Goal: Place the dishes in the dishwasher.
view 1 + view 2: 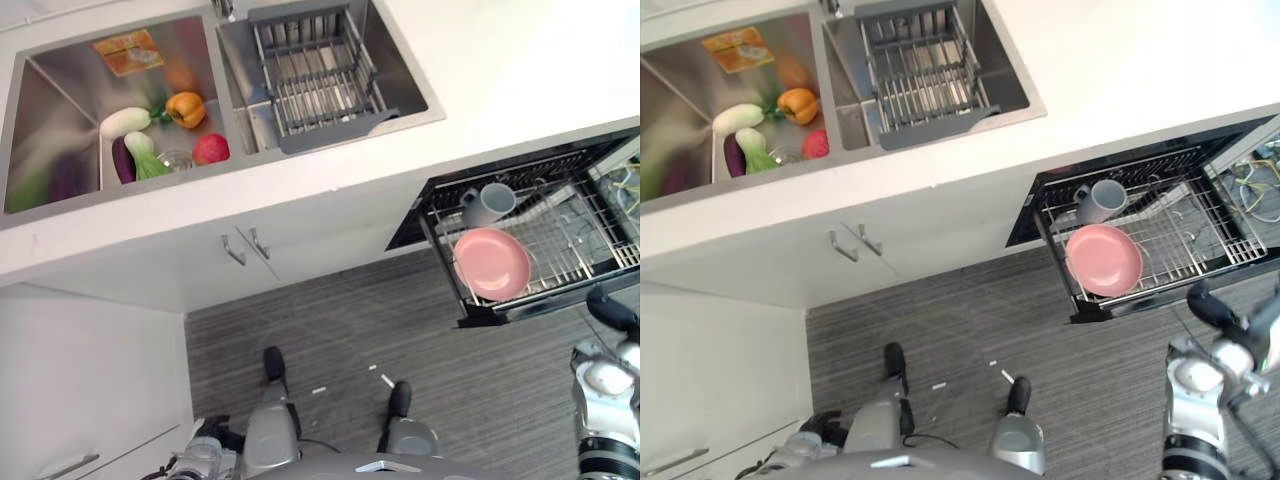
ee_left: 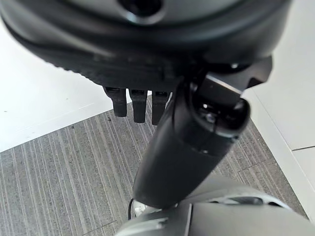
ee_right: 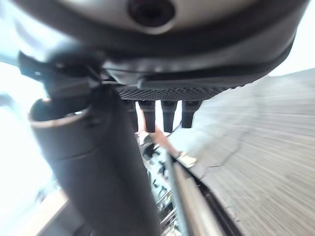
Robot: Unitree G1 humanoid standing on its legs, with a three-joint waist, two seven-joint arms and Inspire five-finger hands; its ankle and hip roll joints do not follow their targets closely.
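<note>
The dishwasher's lower rack (image 1: 590,262) is pulled out at the right, under the counter. A pink plate (image 1: 492,263) leans in its front left part, and a grey mug (image 1: 488,203) lies behind the plate. My right hand (image 1: 610,310) hovers just in front of the rack's front edge, fingers straight and holding nothing. In the right wrist view its thumb (image 3: 93,172) stands before the rack's rim (image 3: 189,196), with a person's bare legs past the fingers. My left hand (image 2: 147,49) hangs low over the floor, fingers straight and empty.
A double sink sits in the white counter (image 1: 500,70). Its right basin holds a grey wire drainer basket (image 1: 315,75). The left basin holds an orange pepper (image 1: 186,108), a red vegetable (image 1: 211,149), a purple aubergine (image 1: 122,160) and a white one (image 1: 124,121). Cabinet handles (image 1: 245,245) stick out below.
</note>
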